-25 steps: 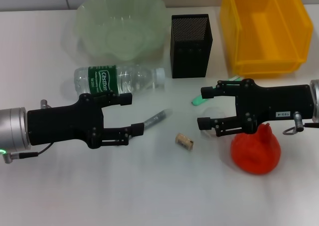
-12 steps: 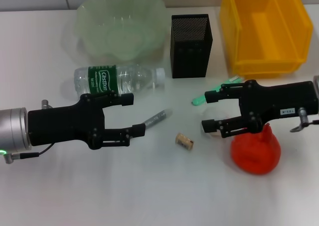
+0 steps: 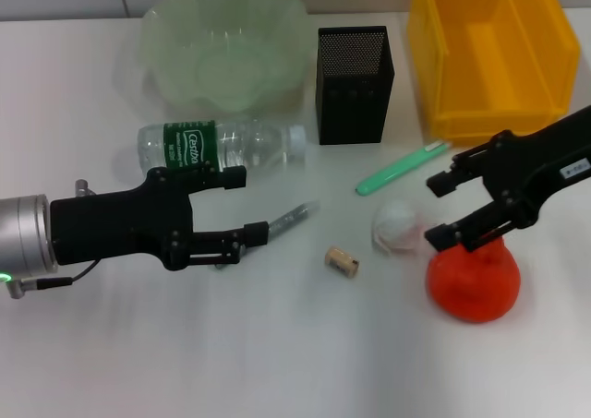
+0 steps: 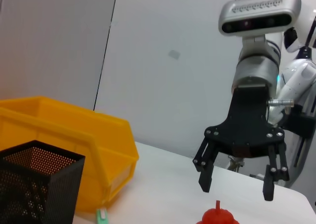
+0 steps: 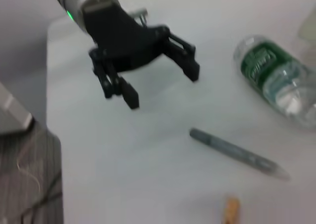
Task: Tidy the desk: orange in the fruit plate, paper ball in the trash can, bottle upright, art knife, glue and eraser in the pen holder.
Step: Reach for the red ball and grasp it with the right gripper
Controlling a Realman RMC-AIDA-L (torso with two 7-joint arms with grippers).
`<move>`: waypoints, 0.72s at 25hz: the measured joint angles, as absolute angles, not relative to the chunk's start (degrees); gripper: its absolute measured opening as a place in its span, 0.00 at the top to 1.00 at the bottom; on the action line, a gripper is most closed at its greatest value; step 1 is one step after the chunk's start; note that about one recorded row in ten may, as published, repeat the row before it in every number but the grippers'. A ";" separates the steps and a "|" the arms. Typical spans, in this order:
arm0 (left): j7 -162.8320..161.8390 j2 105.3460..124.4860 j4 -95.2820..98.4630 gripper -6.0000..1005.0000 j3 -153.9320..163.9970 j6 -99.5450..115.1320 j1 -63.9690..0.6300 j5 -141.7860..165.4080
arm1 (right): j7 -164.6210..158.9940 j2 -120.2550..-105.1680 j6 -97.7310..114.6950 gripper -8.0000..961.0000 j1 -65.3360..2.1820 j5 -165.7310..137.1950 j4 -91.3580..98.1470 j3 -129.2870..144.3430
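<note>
On the left of the white bench (image 3: 277,344), the left claw (image 3: 245,206) hovers with its jaws spread and nothing between them, reaching toward the robot's right. Just behind it the bottle (image 3: 220,146) lies on its side, long axis running left to right, white cap pointing right toward the pen holder (image 3: 354,84). The fruit plate (image 3: 224,49) sits behind the bottle at the far edge. A grey pen-like stick (image 3: 291,218) (which tool it is cannot be told) lies slanted just past the left claw's lower finger, far end up and right. Near it to the right the eraser (image 3: 343,261) lies on the bench, tilted, its darker end toward the right. The pen holder stands upright, and in front of it, to the right, a green art knife (image 3: 402,169) lies diagonally, its far end aimed at the trash can (image 3: 489,53). A white paper ball (image 3: 399,224) rests just beside the orange (image 3: 473,282). The right claw (image 3: 443,211) hangs spread and empty over the orange's upper left, well above its stem in the left wrist view.
</note>
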State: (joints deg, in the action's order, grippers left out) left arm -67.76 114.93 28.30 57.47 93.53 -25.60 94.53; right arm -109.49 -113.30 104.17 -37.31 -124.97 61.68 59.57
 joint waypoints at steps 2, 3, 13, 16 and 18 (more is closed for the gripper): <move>-67.75 114.94 28.30 0.17 57.39 93.52 -25.60 94.49 | -110.77 -113.26 105.56 0.15 -39.25 -128.83 62.49 58.92; -67.75 114.95 28.30 0.17 57.34 93.52 -25.60 94.32 | -111.21 -113.25 106.00 0.15 -40.01 -130.41 62.90 58.88; -67.99 115.17 28.30 0.17 55.97 93.20 -25.55 93.86 | -112.67 -114.32 107.87 0.15 -45.54 -144.63 64.33 60.41; -68.17 115.17 28.28 0.17 55.97 93.14 -25.54 93.91 | -112.68 -115.24 107.80 0.15 -46.40 -147.81 64.26 62.21; -68.22 115.17 28.25 0.17 55.98 93.13 -25.54 93.93 | -112.67 -115.55 107.69 0.15 -46.60 -148.71 64.13 62.84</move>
State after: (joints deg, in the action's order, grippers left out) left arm -68.22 115.17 28.25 55.98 93.13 -25.54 93.93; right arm -112.68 -115.55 107.69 -46.60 -148.71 64.13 62.84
